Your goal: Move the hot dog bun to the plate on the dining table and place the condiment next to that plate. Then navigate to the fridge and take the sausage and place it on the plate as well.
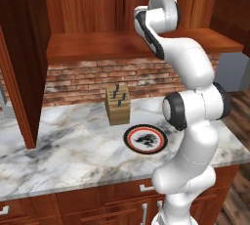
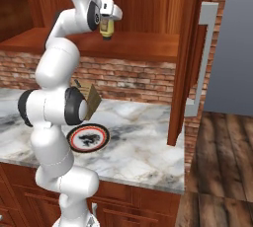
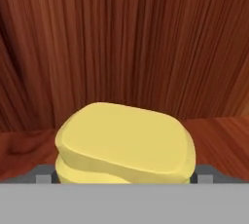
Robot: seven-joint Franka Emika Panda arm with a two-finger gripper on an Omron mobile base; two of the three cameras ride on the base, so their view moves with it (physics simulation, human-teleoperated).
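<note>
Closest to our hand camera sits the condiment (image 3: 124, 142), its yellow body low in the frame between our wide-spread jaws, which grasp it. At the upper left of the right base view our gripper (image 2: 106, 29) holds it above the wooden shelf (image 2: 123, 43). Below, the white plate (image 1: 145, 138) and knife block (image 1: 117, 104) leave much free marble towards the counter (image 1: 58, 155) edge

Wooden knife block (image 1: 117, 103) upright on marble counter (image 1: 63, 146) just behind white plate with black rim and red ring (image 1: 145, 138), brick backsplash (image 1: 83, 79) behind, wood shelf (image 1: 97, 44) and cabinets above.
</note>
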